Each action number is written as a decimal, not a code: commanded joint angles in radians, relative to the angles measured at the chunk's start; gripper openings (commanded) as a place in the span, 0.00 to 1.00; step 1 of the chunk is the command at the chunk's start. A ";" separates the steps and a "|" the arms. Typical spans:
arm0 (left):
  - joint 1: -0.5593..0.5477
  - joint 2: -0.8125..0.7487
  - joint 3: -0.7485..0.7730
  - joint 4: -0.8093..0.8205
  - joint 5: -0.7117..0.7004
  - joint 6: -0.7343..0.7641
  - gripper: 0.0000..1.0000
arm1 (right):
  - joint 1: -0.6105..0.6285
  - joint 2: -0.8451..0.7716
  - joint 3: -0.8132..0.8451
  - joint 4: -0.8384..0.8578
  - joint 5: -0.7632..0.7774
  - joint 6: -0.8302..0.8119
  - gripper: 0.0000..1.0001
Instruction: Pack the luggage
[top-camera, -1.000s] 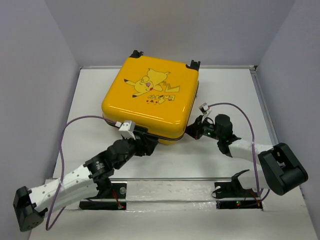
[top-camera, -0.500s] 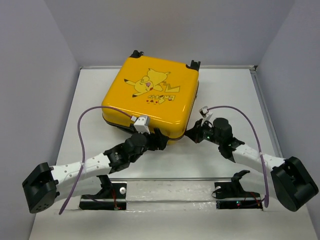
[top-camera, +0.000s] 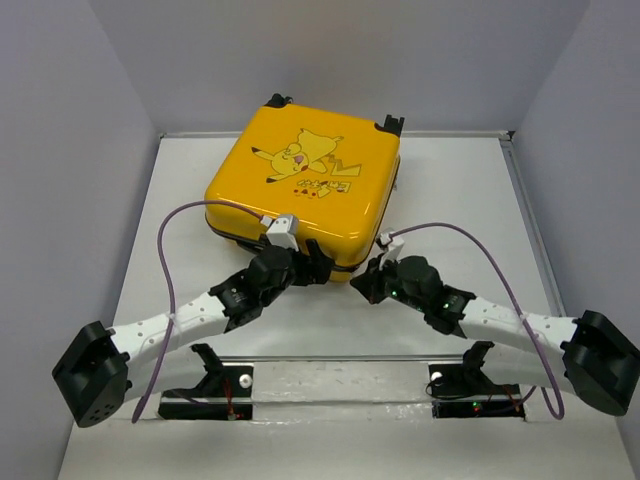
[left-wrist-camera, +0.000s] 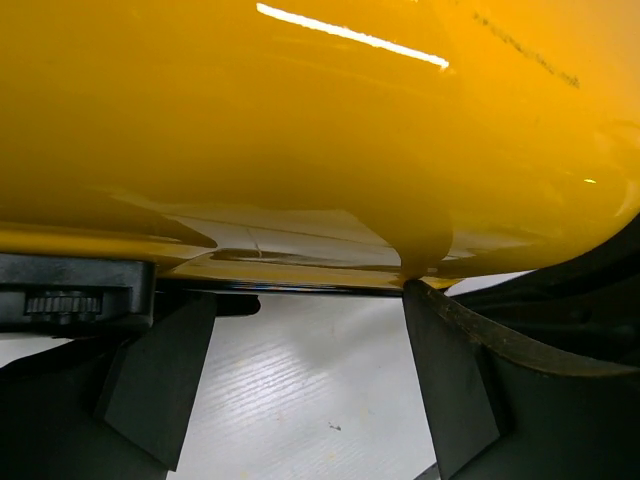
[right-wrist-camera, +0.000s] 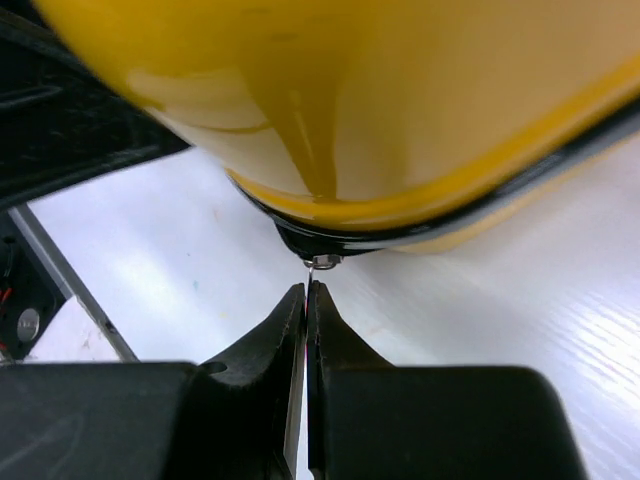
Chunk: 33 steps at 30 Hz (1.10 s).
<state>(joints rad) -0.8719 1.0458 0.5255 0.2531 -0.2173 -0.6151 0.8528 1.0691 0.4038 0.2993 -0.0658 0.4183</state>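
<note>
Well, looking down on the white table (top-camera: 460, 190), the luggage (top-camera: 305, 195) lies flat on it towards twelve o'clock, a touch left of centre. Its two shells are shut and the cartoon print faces up, so I judge the packing itself is done and only the fastening remains. Both arms reach low across the table to its near edge, which is where the zipper trim runs. The left gripper (top-camera: 312, 262) sits at the case's six o'clock edge with its fingers (left-wrist-camera: 160, 380) spread wide and nothing between them but bare table; the rounded yellow rim hangs just above them. To my eye it is set there to brace the case or steady it against a pull from the side. The right gripper (top-camera: 368, 280) is at the five o'clock corner, its jaws pressed flat together on nothing I can see. Its tips point at a small metal zipper pull (right-wrist-camera: 322, 262) hanging from the black seam just beyond them. Whether they touch it I cannot tell.
</note>
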 joint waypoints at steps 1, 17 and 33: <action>0.002 0.060 0.099 0.226 -0.088 0.051 0.88 | 0.207 0.101 0.067 -0.106 0.054 0.135 0.07; 0.244 -0.146 0.467 -0.245 -0.056 0.104 0.94 | 0.322 0.200 0.099 0.100 0.455 0.278 0.07; 1.079 0.295 0.556 -0.170 0.417 -0.037 0.94 | 0.322 0.222 0.138 0.011 0.486 0.243 0.07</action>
<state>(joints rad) 0.1490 1.2633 1.1259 0.0029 0.0486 -0.5655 1.1408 1.2892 0.5209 0.3882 0.4229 0.6739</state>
